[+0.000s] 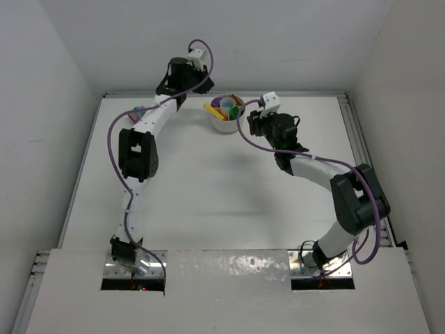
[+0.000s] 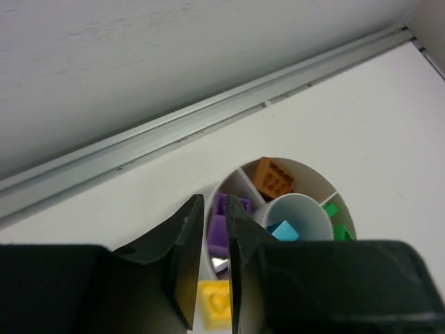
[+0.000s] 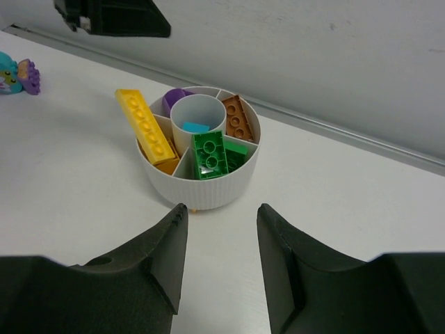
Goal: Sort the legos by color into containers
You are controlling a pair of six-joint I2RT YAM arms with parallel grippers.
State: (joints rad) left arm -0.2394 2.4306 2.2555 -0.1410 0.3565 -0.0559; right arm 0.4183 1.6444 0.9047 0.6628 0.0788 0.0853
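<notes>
A round white dish stands at the back of the table, its containers filled with legos. A long yellow brick leans over its rim. Green bricks, an orange one, purple ones and a teal one in the central well lie inside. My left gripper hovers over the purple section, shut, with nothing between its fingers. To the right of the dish my right gripper stands open and empty, a little short of its wall.
A small teal and purple toy sits left of the dish, near the left arm. A metal rail runs along the table's back edge under the white wall.
</notes>
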